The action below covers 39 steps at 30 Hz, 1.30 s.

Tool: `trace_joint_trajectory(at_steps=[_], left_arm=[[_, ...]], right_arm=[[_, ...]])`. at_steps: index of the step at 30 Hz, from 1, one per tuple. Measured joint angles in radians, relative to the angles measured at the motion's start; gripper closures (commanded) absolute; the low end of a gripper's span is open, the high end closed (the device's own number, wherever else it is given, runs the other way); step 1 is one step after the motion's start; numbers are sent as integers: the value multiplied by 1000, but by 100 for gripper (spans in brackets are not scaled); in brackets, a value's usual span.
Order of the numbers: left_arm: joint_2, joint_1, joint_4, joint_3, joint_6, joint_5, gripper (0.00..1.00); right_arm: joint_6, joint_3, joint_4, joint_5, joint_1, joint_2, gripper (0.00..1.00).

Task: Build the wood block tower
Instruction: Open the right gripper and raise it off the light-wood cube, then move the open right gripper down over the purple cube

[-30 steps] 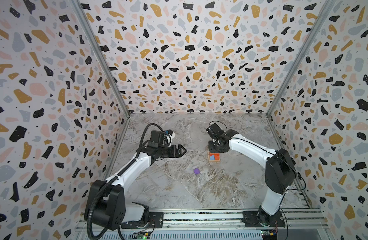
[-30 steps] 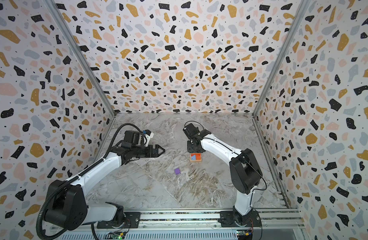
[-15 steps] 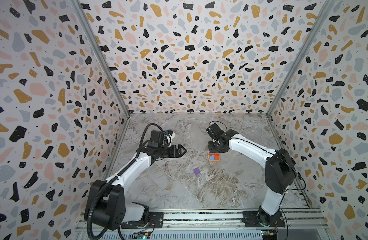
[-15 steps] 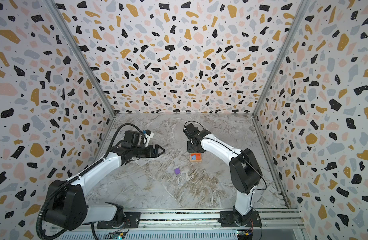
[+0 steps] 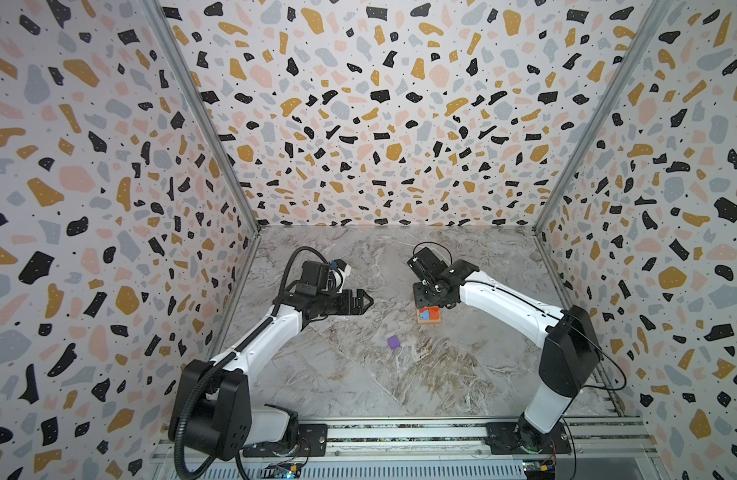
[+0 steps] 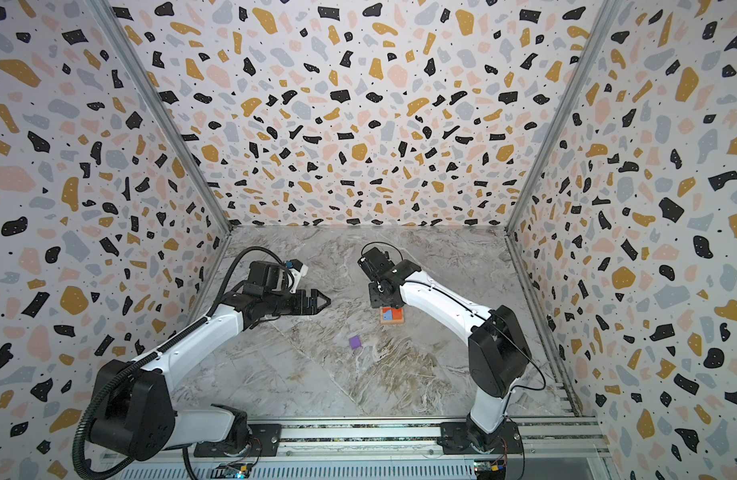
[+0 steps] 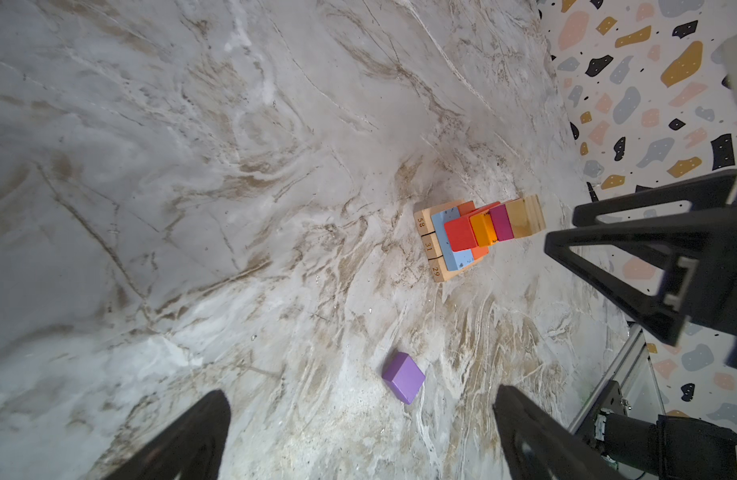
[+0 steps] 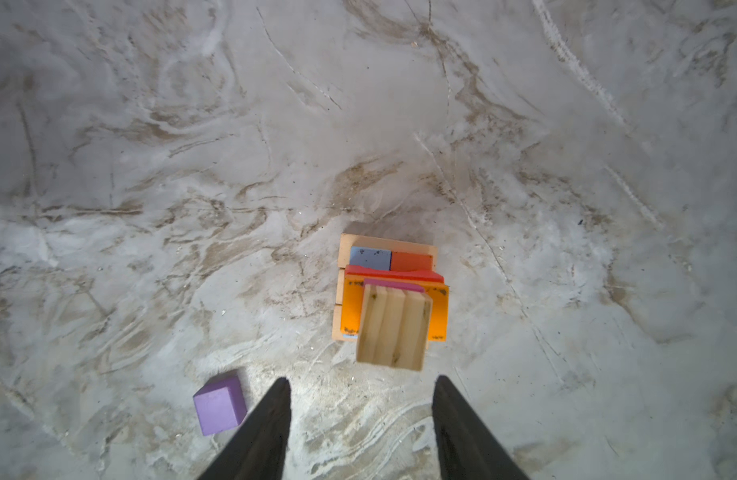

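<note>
Spreading across the lower half of both top views, the marble tabletop carries only 2 arms and a handful of blocks. The left arm reaches up from the lower left of the frame. Its left gripper hangs level over bare marble left of centre, jaws spread wide with nothing between them, seemingly parked where it cannot knock the stack. The right arm bends in from the lower right, and the right gripper points straight down above the wood block tower, just right of centre in a top view. The right wrist view shows its jaws parted wider than the top block and clear of it, gripping nothing. That reads as a release made directly overhead, so the block settles without a sideways push. The tower narrows upward, likely for stability. 3 tan planks lie side by side as the base, with a light blue block and a red-orange block on them. Above come a red block, an orange block, a magenta cube and a tan cube on top, turned slightly against the layers below. The purple cube lies alone on the marble below and left of the tower in both top views, near it but apart, apparently the 1 piece not yet stacked.
</note>
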Motion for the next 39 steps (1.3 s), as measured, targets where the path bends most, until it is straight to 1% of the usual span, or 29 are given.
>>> trace_joint_trajectory(at_steps=[3, 8, 12, 19, 25, 33, 39], left_arm=[[0, 0, 0, 0, 0, -8, 0], [0, 0, -1, 0, 0, -27, 0], [0, 1, -1, 0, 0, -48, 0], [0, 12, -2, 0, 0, -74, 0], [0, 33, -2, 0, -1, -83, 0], [0, 50, -1, 0, -3, -87, 0], [0, 52, -1, 0, -4, -87, 0]], right_arm=[[-26, -7, -2, -3, 14, -59, 42], [-75, -64, 13, -27, 45, -158, 41], [-108, -101, 23, -47, 89, -180, 41], [-134, -157, 43, -63, 197, -140, 41], [-125, -186, 88, -76, 261, -85, 42], [-84, -283, 208, -111, 278, -32, 45], [-61, -292, 273, -113, 278, 30, 48]])
